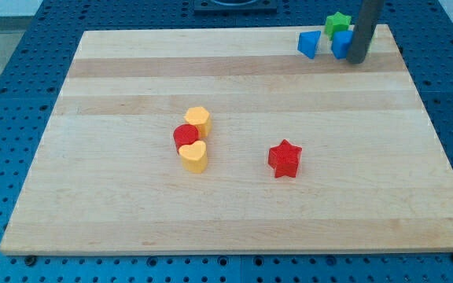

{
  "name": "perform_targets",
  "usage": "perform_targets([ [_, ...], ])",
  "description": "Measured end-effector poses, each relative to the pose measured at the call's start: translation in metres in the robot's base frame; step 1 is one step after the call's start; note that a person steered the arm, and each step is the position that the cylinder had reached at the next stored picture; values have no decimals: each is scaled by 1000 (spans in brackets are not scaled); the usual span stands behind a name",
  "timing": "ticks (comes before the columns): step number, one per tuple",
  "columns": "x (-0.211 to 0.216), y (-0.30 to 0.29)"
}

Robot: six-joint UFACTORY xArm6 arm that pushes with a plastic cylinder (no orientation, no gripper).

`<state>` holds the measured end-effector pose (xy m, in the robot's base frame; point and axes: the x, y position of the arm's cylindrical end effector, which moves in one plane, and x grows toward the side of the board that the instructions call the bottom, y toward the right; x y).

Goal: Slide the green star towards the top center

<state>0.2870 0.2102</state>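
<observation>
The green star [336, 23] sits near the top right corner of the wooden board [132, 220]. A blue block [310, 43] lies just to its lower left. A second blue block [341, 44] lies just below it and is partly hidden by the rod. My tip [358, 60] rests on the board to the right of the second blue block and below right of the green star. The rod rises out of the view's top.
A yellow block [198, 119], a red round block [185, 136] and a yellow heart [194, 156] stand packed together left of the middle. A red star [285, 158] stands alone right of the middle. Blue perforated table surrounds the board.
</observation>
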Motion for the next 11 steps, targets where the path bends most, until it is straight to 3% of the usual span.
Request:
perform_targets([
  [1,0,0],
  [3,-10,89],
  [5,-96,105],
  [6,-95,104],
  [7,-96,66],
  [8,-95,-8],
  [11,-93,-42],
])
